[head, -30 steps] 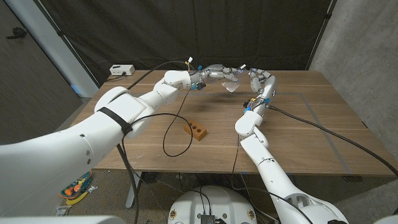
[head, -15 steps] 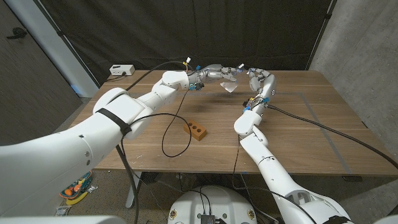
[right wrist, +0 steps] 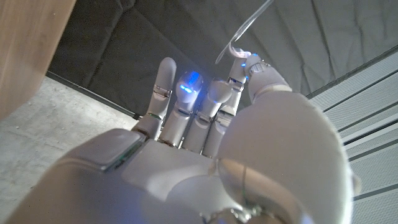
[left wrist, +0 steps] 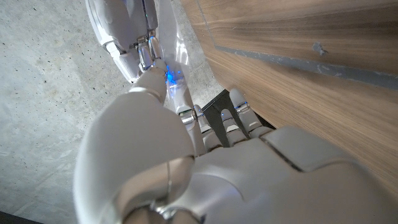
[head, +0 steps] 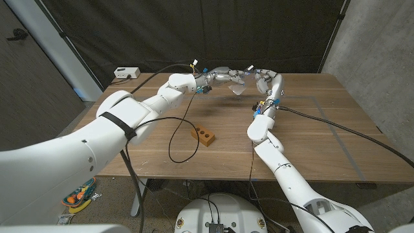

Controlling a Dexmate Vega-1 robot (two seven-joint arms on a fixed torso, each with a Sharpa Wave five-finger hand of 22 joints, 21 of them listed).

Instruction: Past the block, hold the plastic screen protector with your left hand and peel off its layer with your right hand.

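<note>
The wooden table (head: 310,139) is carrying the whole scene, and both arms are reaching over its far half, well past the orange block (head: 203,136) that is sitting near the table's middle beside a loop of black cable (head: 178,139). The left hand (head: 223,76) is holding the clear plastic screen protector (head: 238,89) up in the air above the far part of the table, its fingers closed on the sheet's upper edge so that the sheet is hanging below them. The right hand (head: 266,81) is standing just beside it, fingers raised toward that same edge; in the right wrist view a thin curl of clear film (right wrist: 244,28) is rising from the fingertips (right wrist: 239,65), so this hand appears to be pinching the layer's edge, though the contact itself is too small to confirm. The step in hand looks like the start of the peel. To do it well, the left hand should be keeping a firm, steady hold while the right is drawing the film away slowly along the sheet, not straight outward, so the protector is neither bending sharply nor slipping free.
</note>
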